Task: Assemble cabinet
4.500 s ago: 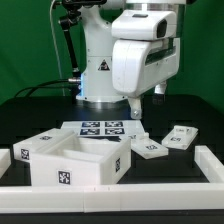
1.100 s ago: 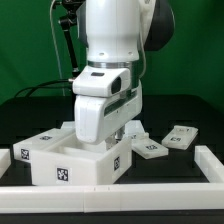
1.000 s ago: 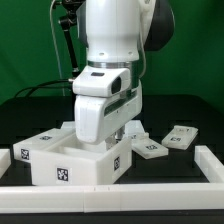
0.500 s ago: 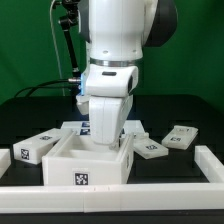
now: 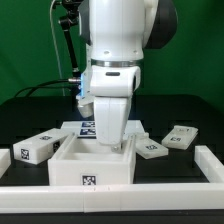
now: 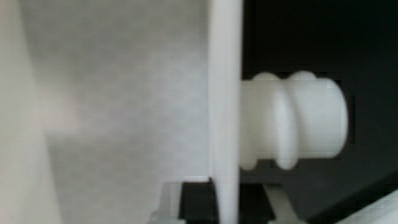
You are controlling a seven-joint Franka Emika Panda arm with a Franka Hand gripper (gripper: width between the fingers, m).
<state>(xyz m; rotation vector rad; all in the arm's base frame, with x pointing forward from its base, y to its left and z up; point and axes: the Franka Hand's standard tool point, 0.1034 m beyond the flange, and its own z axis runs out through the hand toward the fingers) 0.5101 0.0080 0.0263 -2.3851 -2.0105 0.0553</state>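
The cabinet body [image 5: 92,170], an open white box with a marker tag on its front, sits at the front middle of the black table. My gripper [image 5: 108,146] reaches down onto its side wall, and the hand hides the fingertips in the exterior view. In the wrist view the gripper [image 6: 226,204] is shut on that thin white wall [image 6: 222,100], seen edge-on between the two dark fingers [image 6: 199,200]. A white ribbed knob [image 6: 302,118] sticks out beside the wall. Loose white cabinet pieces lie on the exterior view's left [image 5: 36,147] and right [image 5: 152,149], [image 5: 181,137].
The marker board [image 5: 86,127] lies behind the box, partly hidden by the arm. A raised white border runs along the front [image 5: 110,206] and the exterior view's right [image 5: 212,160] of the table. The arm's base stands at the back.
The cabinet body has slid toward the exterior view's right and turned until its tagged front faces the camera. My hand has turned with it, now shut on its wall.
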